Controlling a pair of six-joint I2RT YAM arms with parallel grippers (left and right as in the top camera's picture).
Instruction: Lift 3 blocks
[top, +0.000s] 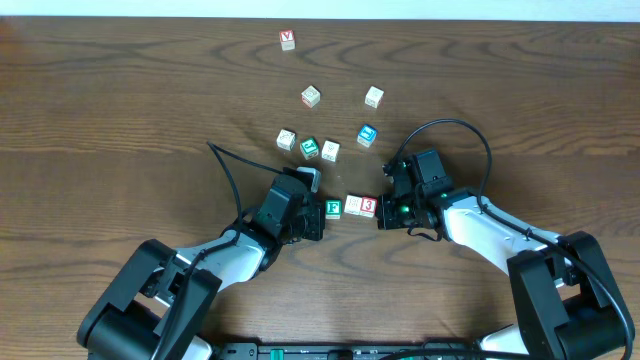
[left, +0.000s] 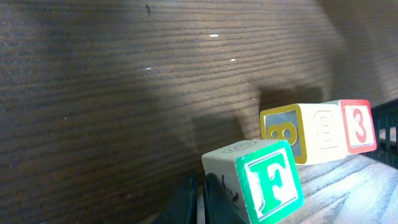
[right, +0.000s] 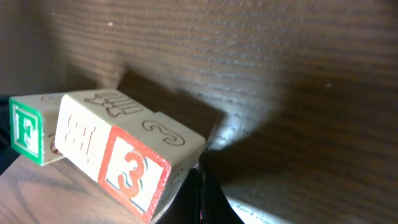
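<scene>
Three blocks in your row, side by side: F block (top: 333, 208), pale block (top: 353, 205), 3 block (top: 367, 206). Left gripper (top: 318, 214) and right gripper (top: 382, 213), jaws together, stand at its ends. Row still on the table (top: 120, 120).

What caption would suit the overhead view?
Left gripper and right gripper stand at the ends of three blocks in a row.

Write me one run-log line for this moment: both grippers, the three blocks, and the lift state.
left gripper: shut, at F block | right gripper: shut, at 3 block | pale block: between them | off table: no
</scene>
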